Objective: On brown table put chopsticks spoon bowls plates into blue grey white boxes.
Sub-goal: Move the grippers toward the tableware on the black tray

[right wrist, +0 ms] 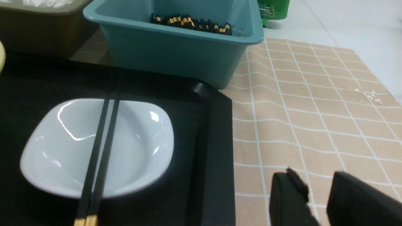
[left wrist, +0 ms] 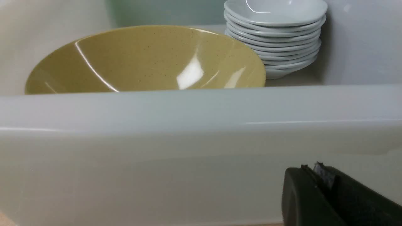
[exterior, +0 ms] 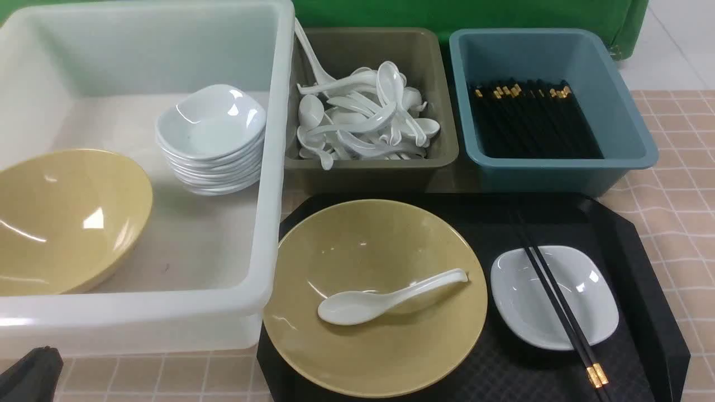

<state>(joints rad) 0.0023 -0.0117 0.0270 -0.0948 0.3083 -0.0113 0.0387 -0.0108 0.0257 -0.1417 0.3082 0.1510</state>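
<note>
On the black tray (exterior: 642,268), a white spoon (exterior: 385,298) lies in a yellow bowl (exterior: 380,357). Beside it, a pair of chopsticks (exterior: 558,304) rests across a white plate (exterior: 586,312). The white box (exterior: 273,167) holds another yellow bowl (exterior: 61,223) and a stack of plates (exterior: 212,139). Spoons (exterior: 363,123) fill the grey box (exterior: 368,170), and chopsticks (exterior: 530,117) lie in the blue box (exterior: 558,167). My left gripper (left wrist: 311,165) is shut and empty, low before the white box's near wall (left wrist: 157,157). My right gripper (right wrist: 314,172) is open and empty over the cloth, right of the tray (right wrist: 213,141).
The brown checked table (exterior: 681,223) shows right of the tray and along the near edge. A green backdrop (exterior: 447,14) rises behind the boxes. The blue box (right wrist: 176,53) stands just beyond the tray's far corner in the right wrist view.
</note>
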